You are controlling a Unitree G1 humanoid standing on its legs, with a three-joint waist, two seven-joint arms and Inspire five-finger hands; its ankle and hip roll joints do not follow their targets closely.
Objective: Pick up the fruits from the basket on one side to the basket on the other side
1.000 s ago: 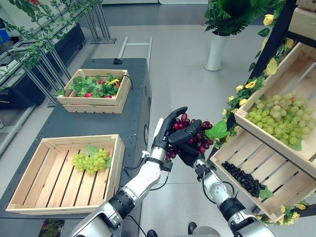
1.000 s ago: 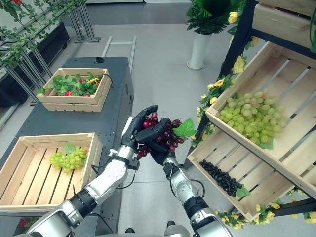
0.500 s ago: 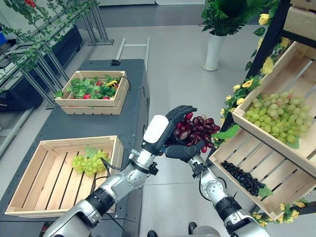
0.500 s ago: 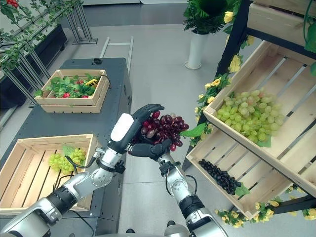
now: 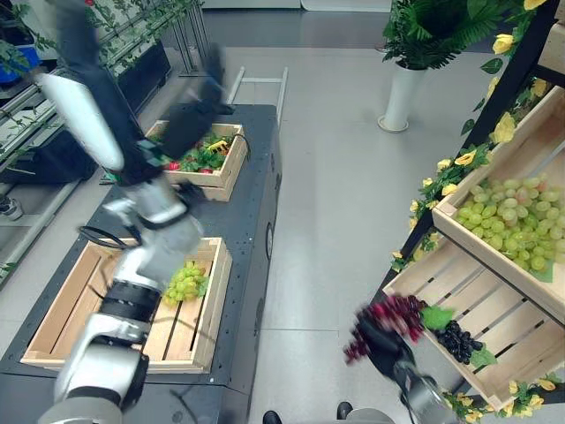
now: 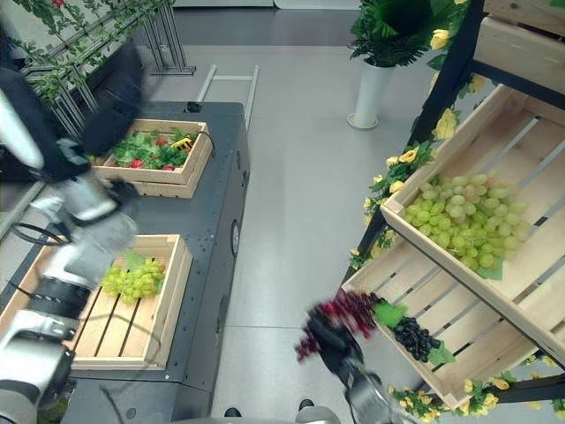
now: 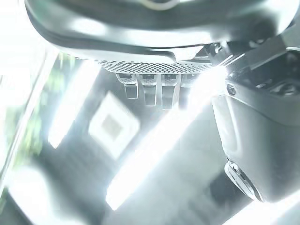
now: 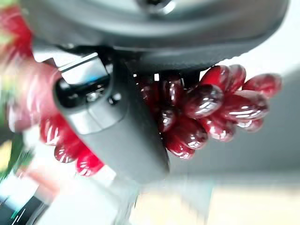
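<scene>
A bunch of red grapes (image 5: 395,314) with a green leaf hangs well above the floor, in front of the shelf's bottom crate (image 5: 494,309). My right hand (image 5: 388,346) is shut on it; in the right wrist view the thumb (image 8: 112,129) lies across the red grapes (image 8: 211,105). My left hand (image 5: 196,113) is raised high over the dark table (image 5: 247,194), above the far crate (image 5: 221,181), with its fingers (image 7: 150,86) straight and nothing in it. A green grape bunch (image 5: 185,281) lies in the near wooden crate (image 5: 207,305).
The far crate holds leaves and small red fruits. On the slanted shelf at the right, an upper crate holds green grapes (image 5: 512,221) and the bottom one black grapes (image 5: 455,340). A potted plant (image 5: 402,84) stands on the floor behind. Leafy metal racks (image 5: 177,35) stand behind the table.
My left hand has moved away from the red bunch and swung up and left over the table. My right hand has dropped lower right with the bunch. The camera has shifted.
</scene>
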